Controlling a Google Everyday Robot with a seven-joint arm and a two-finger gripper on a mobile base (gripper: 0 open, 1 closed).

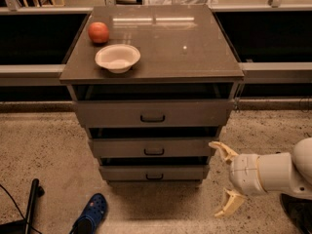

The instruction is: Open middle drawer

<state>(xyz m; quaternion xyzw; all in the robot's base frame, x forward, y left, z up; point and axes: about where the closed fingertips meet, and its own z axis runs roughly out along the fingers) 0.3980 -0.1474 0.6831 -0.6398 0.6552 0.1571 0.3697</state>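
The middle drawer [153, 147] is a wide grey-brown flat front with a small black loop handle [154, 152], set between the taller top drawer [152, 113] and the shorter bottom drawer [154, 172]. It sits nearly flush with the stack; its inside is hidden. My gripper [223, 178] is at the lower right, just off the cabinet's right front corner, level with the middle and bottom drawers. Its two pale fingers [222, 150] are spread wide apart and hold nothing. It points left toward the cabinet and does not touch it.
On the cabinet top [195, 52] stand a white bowl [117, 57] and a red apple [98, 32] at the left. A blue shoe [91, 213] and a black pole [30, 204] lie on the speckled floor at the lower left. Dark shelving runs behind.
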